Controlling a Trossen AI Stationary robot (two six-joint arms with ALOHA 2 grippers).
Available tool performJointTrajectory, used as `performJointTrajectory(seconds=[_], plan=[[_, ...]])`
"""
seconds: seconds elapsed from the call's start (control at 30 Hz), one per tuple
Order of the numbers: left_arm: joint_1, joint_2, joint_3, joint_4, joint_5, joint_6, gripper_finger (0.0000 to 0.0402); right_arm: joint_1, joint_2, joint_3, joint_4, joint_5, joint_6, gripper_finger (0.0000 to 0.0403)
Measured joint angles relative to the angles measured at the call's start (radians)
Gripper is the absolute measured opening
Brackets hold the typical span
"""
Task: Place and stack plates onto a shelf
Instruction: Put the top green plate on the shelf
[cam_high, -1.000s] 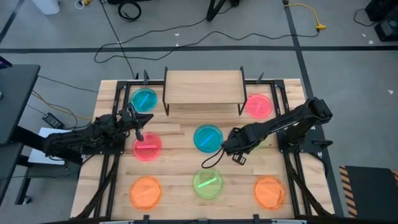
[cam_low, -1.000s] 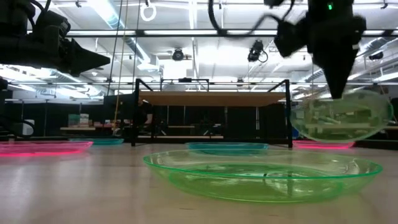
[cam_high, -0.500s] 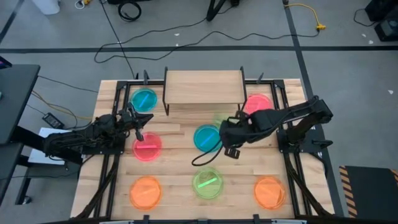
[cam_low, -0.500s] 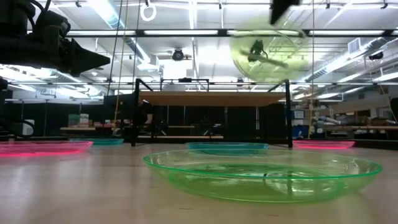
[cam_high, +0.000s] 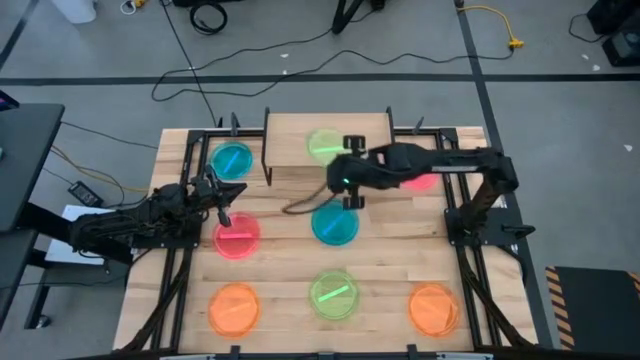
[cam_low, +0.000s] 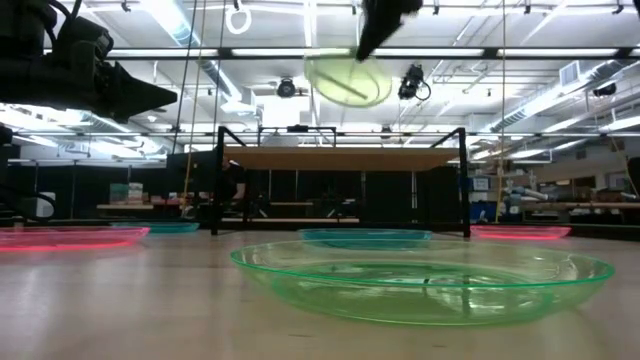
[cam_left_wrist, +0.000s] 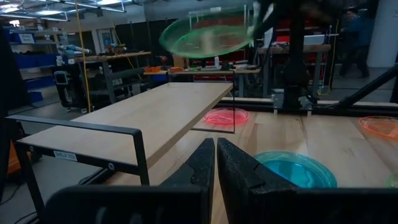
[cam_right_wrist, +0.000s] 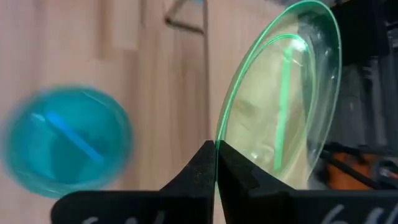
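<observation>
High view: your right gripper (cam_high: 336, 166) pinches a green plate (cam_high: 323, 146) over the shelf (cam_high: 290, 140) (left gripper (cam_high: 225, 203) waits, clenched); next, lower it flat.

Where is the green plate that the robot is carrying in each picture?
High view: green plate over the shelf, held by the right gripper.
Low view: up high, above the shelf.
Left wrist view: top middle, above the shelf.
Right wrist view: on edge, between the fingers.
Shared landmark: the shelf.
</observation>
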Motion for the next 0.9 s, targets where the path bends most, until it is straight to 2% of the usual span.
performJointTrajectory(seconds=[0.17, 0.3, 0.4, 0.67, 0.9], plan=[[0.000, 0.000, 0.000, 0.000, 0.026, 0.002, 0.0027, -0.094, 0.093, 0.000, -0.066, 0.027, -0.102, 0.0016], [0.000, 0.000, 0.000, 0.000, 0.041, 0.002, 0.0027, -0.142, 0.161, -0.001, -0.142, 0.084, -0.123, 0.0016], [0.000, 0.000, 0.000, 0.001, 0.044, 0.002, 0.0027, -0.164, 0.190, -0.001, -0.173, 0.088, -0.122, 0.0016], [0.000, 0.000, 0.000, 0.002, 0.044, 0.002, 0.0027, -0.193, 0.171, -0.001, -0.238, 0.063, -0.059, 0.0016], [0.000, 0.000, 0.000, 0.003, 0.044, 0.002, 0.0027, -0.223, 0.139, -0.055, -0.184, 0.036, 0.010, 0.0016]])
